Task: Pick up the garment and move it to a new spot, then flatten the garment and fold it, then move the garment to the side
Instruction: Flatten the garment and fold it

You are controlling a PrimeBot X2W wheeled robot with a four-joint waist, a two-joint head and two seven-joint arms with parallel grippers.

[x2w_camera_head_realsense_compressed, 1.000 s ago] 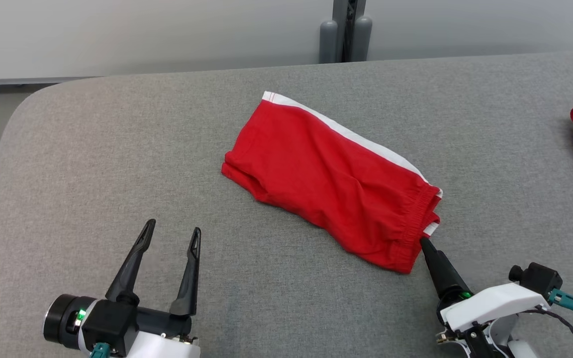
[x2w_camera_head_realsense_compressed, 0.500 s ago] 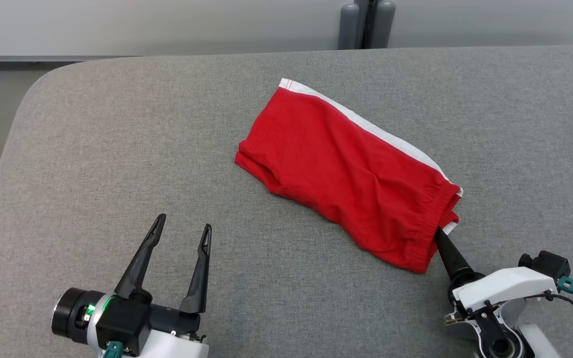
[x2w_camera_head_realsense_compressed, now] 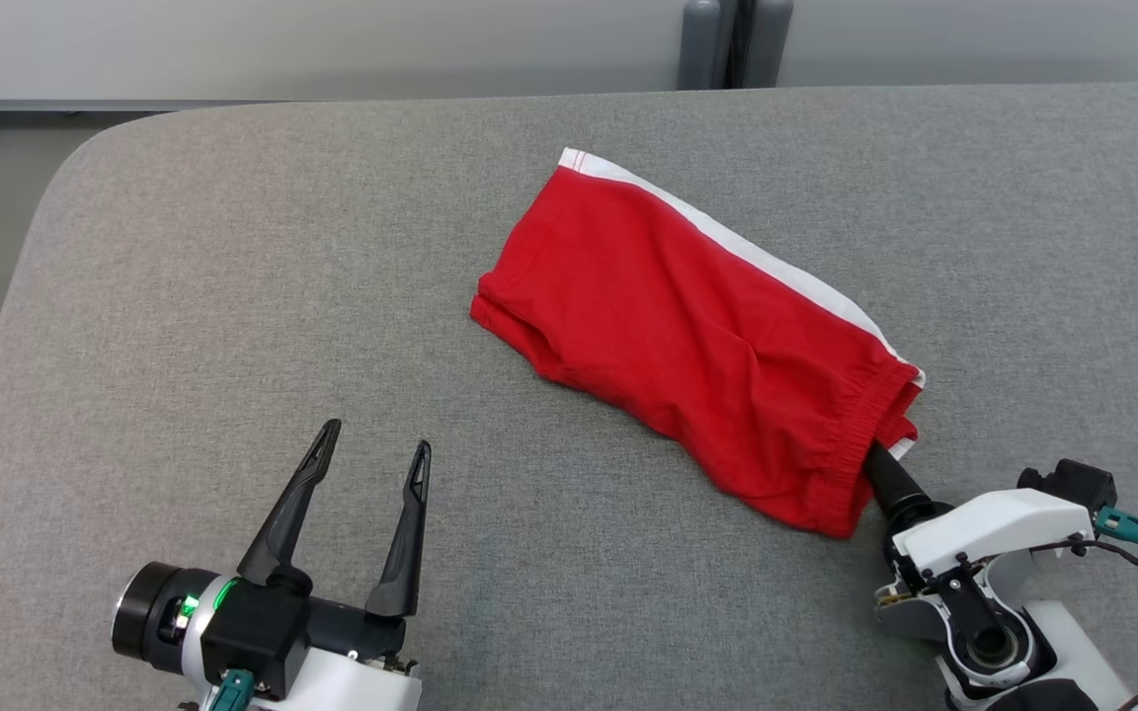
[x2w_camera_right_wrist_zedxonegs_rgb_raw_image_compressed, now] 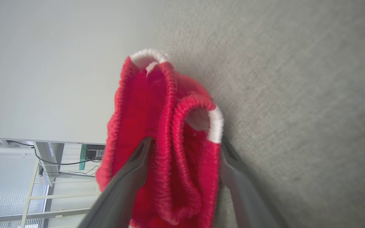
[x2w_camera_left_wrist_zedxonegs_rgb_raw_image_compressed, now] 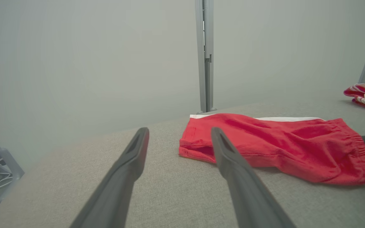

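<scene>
The grey fabric-covered table (x2w_camera_head_realsense_compressed: 233, 326) carries 2 garments. The red shorts (x2w_camera_head_realsense_compressed: 688, 336) lie slanted across it, with 1 white side stripe along their far edge and the gathered waistband at their near right end. Left of the shorts, the table's far corner is rounded. Well to the right of the shorts lies a bunched red-and-white striped garment (x2w_camera_left_wrist_zedxonegs_rgb_raw_image_compressed: 364, 95).

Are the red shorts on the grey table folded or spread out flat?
Folded in half: the red shorts lie as one leg-wide strip, and the right wrist view shows their waistband doubled into two loops.
</scene>
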